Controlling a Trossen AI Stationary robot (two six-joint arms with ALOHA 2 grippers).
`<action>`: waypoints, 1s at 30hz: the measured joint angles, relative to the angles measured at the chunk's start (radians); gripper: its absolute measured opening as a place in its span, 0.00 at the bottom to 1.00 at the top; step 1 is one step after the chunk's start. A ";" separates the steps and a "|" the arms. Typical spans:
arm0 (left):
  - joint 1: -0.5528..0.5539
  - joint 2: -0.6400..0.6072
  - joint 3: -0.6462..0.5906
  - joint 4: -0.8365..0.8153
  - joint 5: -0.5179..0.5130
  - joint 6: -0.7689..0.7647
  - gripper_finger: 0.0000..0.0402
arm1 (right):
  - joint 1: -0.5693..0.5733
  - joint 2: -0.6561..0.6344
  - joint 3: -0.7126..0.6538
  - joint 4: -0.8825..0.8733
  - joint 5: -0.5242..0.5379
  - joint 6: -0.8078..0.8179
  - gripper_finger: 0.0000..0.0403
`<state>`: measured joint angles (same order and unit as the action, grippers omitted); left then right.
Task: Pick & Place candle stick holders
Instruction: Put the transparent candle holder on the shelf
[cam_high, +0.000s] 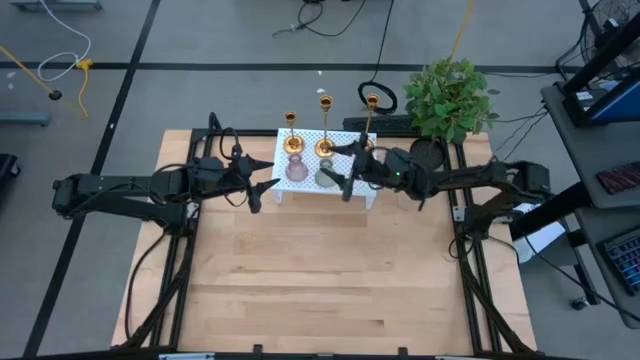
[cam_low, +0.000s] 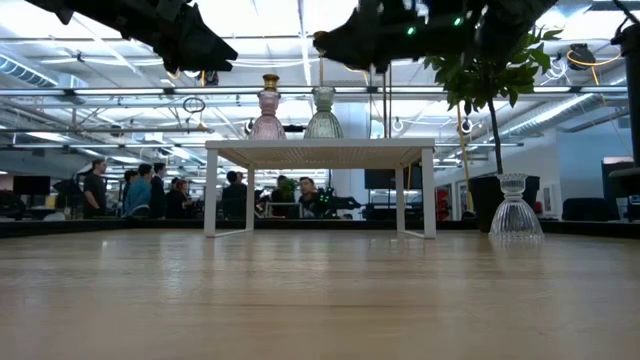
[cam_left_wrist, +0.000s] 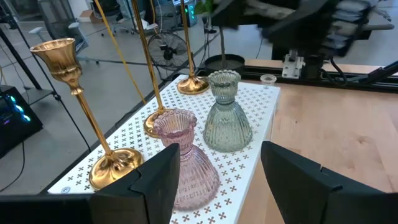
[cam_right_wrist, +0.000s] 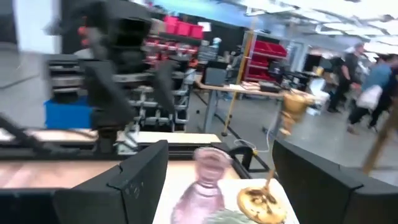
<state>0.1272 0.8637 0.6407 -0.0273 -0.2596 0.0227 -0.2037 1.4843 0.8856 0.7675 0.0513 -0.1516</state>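
While both pincers hang empty over the small white perforated table (cam_high: 326, 165), all three shiny brass candle stick holders with round flared bases, thin stems and small cup tops stand upright in a row along its far edge: one (cam_high: 291, 140) ahead of the left gripper (cam_high: 262, 190), the middle one (cam_high: 324, 140) between the two pincers, and the third (cam_high: 371, 110) just beyond the right gripper (cam_high: 345, 172), at the table's far corner. Neither pincer pinches anything; the left wrist view shows the left fingers (cam_left_wrist: 155, 183) spread wide, with the pink ribbed glass vase (cam_left_wrist: 186, 158) straight ahead of them and the clear ribbed glass vase (cam_left_wrist: 227, 118) just past it. The right wrist view shows the right fingers (cam_right_wrist: 140, 177) likewise spread, the pink vase and one brass base lying between and beyond them.

As a judgement, placing looks nearly finished (no brass holder lies on the wooden tabletop (cam_high: 320, 280) or is in a grip). A second clear glass vase (cam_low: 516, 208) stands on the wood beside the white table, well off to the right gripper's outer side, near the potted green plant (cam_high: 450, 98). If that vase belongs on the white table too, picking it up and placing it there still seems to remain.
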 joint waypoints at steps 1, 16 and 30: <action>0.000 0.000 0.000 0.000 0.000 0.000 0.58 | 0.016 -0.021 0.000 -0.028 0.000 -0.023 0.70; 0.000 0.000 0.000 0.000 0.000 0.000 0.58 | 0.293 -0.340 -0.011 -0.760 0.363 0.028 0.70; 0.000 0.000 0.000 0.001 0.000 0.000 0.58 | 0.414 -0.596 -0.282 -0.810 0.687 0.309 0.70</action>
<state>0.1276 0.8635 0.6407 -0.0262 -0.2600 0.0223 0.2108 0.8879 0.6036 -0.0426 0.7382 0.1574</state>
